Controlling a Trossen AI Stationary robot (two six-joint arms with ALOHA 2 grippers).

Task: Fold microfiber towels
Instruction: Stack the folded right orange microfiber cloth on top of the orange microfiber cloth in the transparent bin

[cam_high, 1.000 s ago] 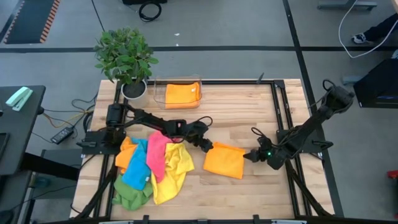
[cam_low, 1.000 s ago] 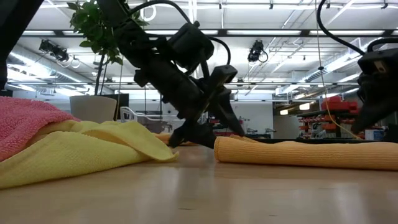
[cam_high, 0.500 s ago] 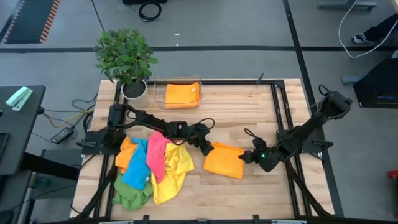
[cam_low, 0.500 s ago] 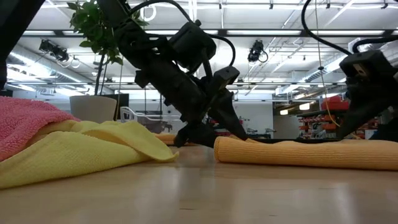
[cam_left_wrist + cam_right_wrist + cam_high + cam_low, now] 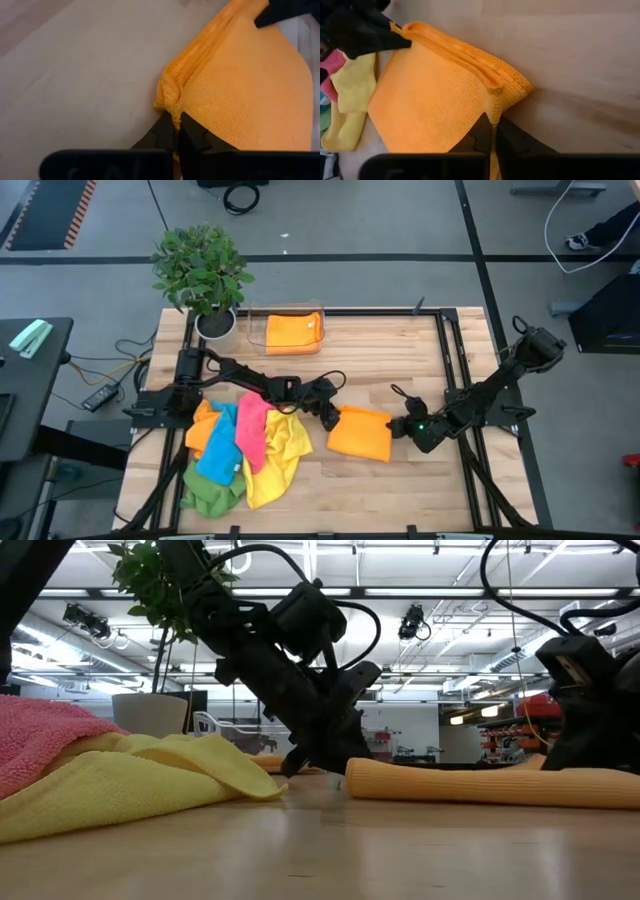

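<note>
Lying just right of centre in the overhead frame, the orange towel (image 5: 360, 435) sits already doubled over on the counter (image 5: 380, 360), its stacked layers showing as a thick rolled edge in the table-level picture. The left hand (image 5: 330, 416) has its two fingers pinched shut on the towel's upper-left corner, and the left wrist picture shows a small bunch of orange cloth caught right at the fingertips (image 5: 172, 127). The right hand (image 5: 400, 427) is clamped on the upper-right corner in the same way, nipping the folded layers together. Gripping both corners of one edge looks meant to keep that edge taut and level, so the towel can be lifted and carried up to the clear tray without the layers slipping apart. Left of this, in the lower left of the overhead frame, the pile of unfolded towels (image 5: 240, 450), pink, blue, yellow, green and orange, lies heaped and apparently waiting its turn, close enough for the left arm to reach. In the upper middle, a clear tray (image 5: 286, 332) holds a folded orange towel (image 5: 292, 330), probably the place for finished pieces. Beside it, at the counter's upper-left corner, stands a potted plant (image 5: 203, 275), out of the working area.
</note>
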